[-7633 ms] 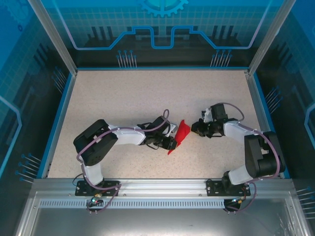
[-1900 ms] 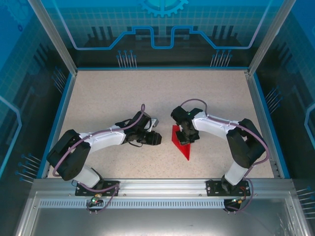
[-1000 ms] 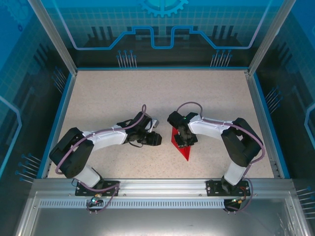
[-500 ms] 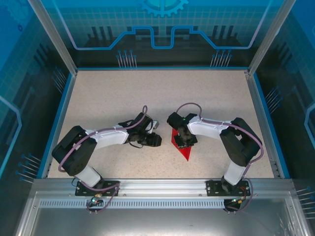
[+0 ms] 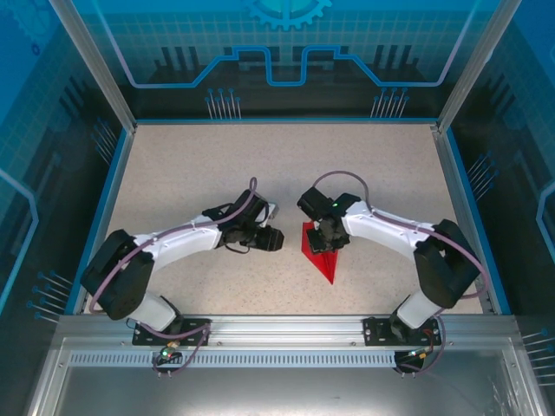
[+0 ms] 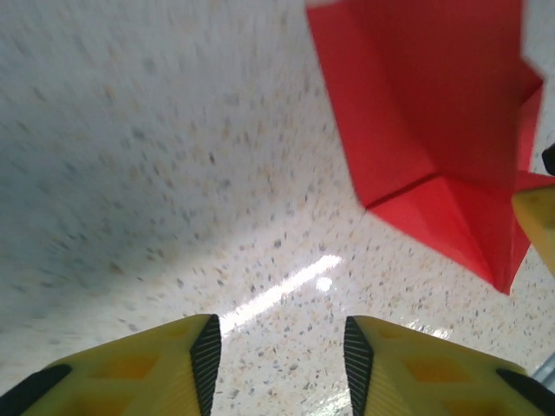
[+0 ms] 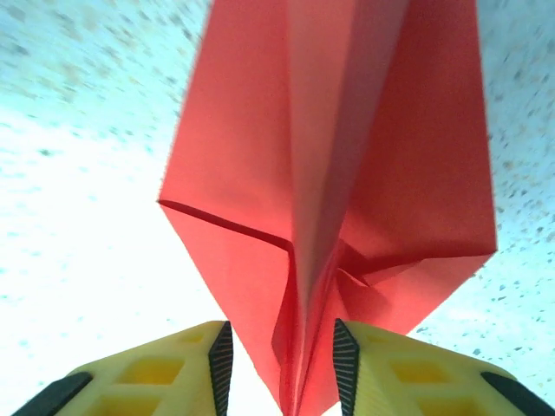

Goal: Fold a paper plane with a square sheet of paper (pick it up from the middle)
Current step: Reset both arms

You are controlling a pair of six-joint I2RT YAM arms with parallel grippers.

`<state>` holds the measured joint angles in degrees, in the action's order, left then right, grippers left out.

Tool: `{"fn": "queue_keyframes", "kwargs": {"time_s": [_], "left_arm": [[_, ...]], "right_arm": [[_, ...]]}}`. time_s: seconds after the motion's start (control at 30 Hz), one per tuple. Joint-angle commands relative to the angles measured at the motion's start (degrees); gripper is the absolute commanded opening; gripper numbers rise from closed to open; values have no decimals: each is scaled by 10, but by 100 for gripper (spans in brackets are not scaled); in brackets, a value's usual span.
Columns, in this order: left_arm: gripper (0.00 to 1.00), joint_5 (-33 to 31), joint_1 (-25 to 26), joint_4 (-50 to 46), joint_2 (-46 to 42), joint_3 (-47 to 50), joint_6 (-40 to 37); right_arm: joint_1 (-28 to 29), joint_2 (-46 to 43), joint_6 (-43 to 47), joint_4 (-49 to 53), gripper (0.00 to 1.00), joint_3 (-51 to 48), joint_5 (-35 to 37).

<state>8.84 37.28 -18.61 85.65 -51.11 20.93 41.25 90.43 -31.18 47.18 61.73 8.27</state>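
The left end effector [image 5: 272,238] is seen just to the left of the plane [image 5: 323,265], apart from it. Its jaws are parted, and nothing but bare desk [image 5: 199,165] is seen between them. The plane is laid flat on the desk as a narrow red dart. Slanted nose folds and a raised centre crease are already made, so the folding is judged largely done. A last pressing of the creases, or a spreading of the wings, may be left. The right end effector [image 7: 282,347] is set over the plane itself, with the pointed tip left uncovered. Its jaws are parted on either side of the centre ridge. Desk is seen between one jaw and the paper, so no clamp is judged.
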Motion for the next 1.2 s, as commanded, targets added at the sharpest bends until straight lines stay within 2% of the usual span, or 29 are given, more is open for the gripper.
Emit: {"fn": "queue_keyframes", "kwargs": {"time_s": [0.0,0.07,0.13,0.33,0.43,0.5,0.67,0.77,0.83,0.97,1.17], "left_arm": [[51,-94,-8,-84,-35,-43,-48],[59,-167,-15,-104,-51,-48,-57],[69,-212,-33,-104,-71,-39,-61],[97,-301,-93,-24,-114,19,-92],[99,-318,-129,24,-125,51,-116],[99,-314,-164,51,-130,70,-129],[99,-272,-250,131,-140,122,-144],[99,-230,-287,184,-139,142,-151],[99,-197,-314,218,-131,152,-149],[99,-180,-321,305,-101,179,-167],[99,-191,-322,339,-56,168,-175]], "right_arm": [[-28,-40,42,12,41,11,-26],[-50,-63,75,0,42,6,-23],[-69,-91,113,-26,46,-8,-14],[-156,-216,191,-193,70,-107,-24],[-207,-274,210,-294,90,-186,-30],[-241,-299,215,-344,99,-222,-38],[-303,-304,220,-442,99,-280,-8],[-321,-274,227,-528,99,-308,28],[-341,-250,238,-551,99,-304,34],[-369,-209,260,-649,99,-325,26],[-395,-142,259,-716,99,-325,-15]]}}
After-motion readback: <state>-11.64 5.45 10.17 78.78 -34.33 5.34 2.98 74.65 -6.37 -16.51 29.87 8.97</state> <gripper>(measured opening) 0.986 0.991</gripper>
